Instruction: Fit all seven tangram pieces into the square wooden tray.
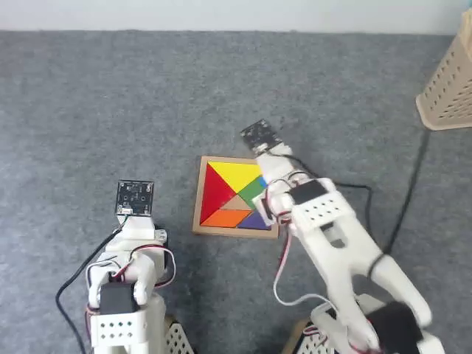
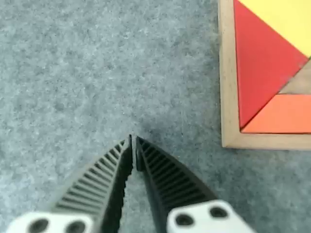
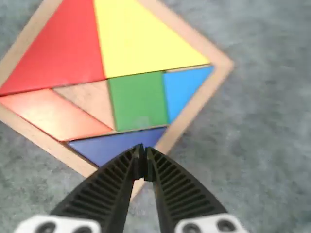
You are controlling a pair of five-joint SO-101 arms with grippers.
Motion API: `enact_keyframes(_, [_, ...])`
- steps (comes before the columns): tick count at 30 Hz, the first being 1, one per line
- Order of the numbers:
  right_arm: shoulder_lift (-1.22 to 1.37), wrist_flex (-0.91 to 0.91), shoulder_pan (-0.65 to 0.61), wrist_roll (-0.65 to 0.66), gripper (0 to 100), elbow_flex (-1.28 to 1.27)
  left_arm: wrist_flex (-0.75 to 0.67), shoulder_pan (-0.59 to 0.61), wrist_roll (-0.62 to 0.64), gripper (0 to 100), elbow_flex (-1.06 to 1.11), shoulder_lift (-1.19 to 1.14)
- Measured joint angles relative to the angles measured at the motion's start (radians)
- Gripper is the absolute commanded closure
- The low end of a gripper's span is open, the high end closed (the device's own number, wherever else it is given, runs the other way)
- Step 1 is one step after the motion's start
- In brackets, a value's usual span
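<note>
The square wooden tray [image 1: 199,193] lies mid-table with coloured tangram pieces lying flat inside it: red [image 1: 214,193], yellow [image 1: 237,174], green [image 1: 251,191], orange [image 1: 225,217] and purple [image 1: 256,220]. In the right wrist view the tray [image 3: 219,73] also holds a blue triangle [image 3: 183,87] and a plain wood triangle [image 3: 92,98]. My right gripper [image 3: 142,160] is shut and empty, its tips over the purple piece [image 3: 114,145] at the tray's near edge. My left gripper [image 2: 133,141] is shut on nothing, over bare carpet left of the tray's corner [image 2: 228,136].
Grey carpet covers the table. A beige slatted basket [image 1: 451,77] stands at the far right edge. A black cable [image 1: 409,184] runs across the carpet right of the right arm.
</note>
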State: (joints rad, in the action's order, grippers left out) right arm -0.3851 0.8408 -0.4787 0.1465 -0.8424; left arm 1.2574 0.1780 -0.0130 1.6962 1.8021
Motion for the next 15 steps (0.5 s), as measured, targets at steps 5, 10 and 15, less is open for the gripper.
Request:
enact_keyframes(5, [-0.209, -0.055, 0.06, 0.0, 99.1, -0.193, 0.0, 0.0, 0.0, 99, 0.0, 0.0])
enact_keyframes(10, [-0.456, -0.068, 0.097, 0.0, 99.0, -0.354, 0.0, 0.0, 0.0, 99, 0.0, 0.0])
enact_keyframes(15, [-0.69, -0.044, 0.183, 0.0, 98.9, -0.517, 0.0, 0.0, 0.0, 99, 0.0, 0.0])
